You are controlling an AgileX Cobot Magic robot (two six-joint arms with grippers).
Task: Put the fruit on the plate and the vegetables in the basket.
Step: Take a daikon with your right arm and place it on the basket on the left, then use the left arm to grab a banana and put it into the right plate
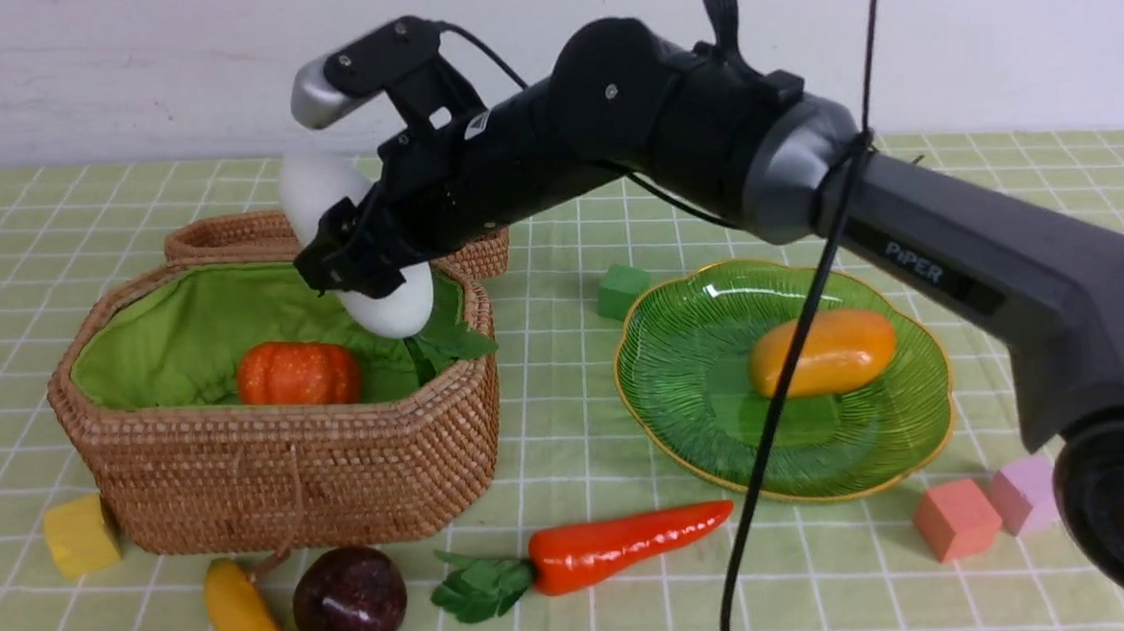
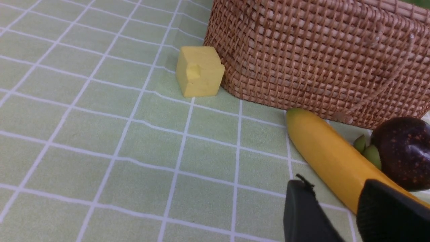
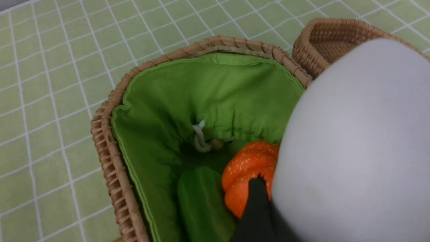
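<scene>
- right gripper (image 1: 367, 268) clamped on the white oblong (image 1: 393, 310), hanging over the basket (image 1: 273, 484) at its right end, above the rim
- pumpkin (image 1: 298, 374) and green gourd (image 3: 201, 201) inside basket
- mango (image 1: 824, 352) on the plate (image 1: 702, 424)
- carrot (image 1: 622, 545), banana (image 1: 241, 621), purple ball (image 1: 350, 601) on the cloth (image 1: 569, 450) in front of the basket
- left gripper (image 2: 334, 190) low by the banana, jaws apart, holding nothing

Cloth (image 1: 570, 469) bore basket (image 1: 273, 484) under the right gripper (image 1: 362, 268), plate (image 1: 700, 376) and carrot (image 1: 622, 543) rightward; banana (image 2: 322, 154) and ball (image 2: 403, 151) lay beside the left gripper (image 2: 336, 188).
</scene>
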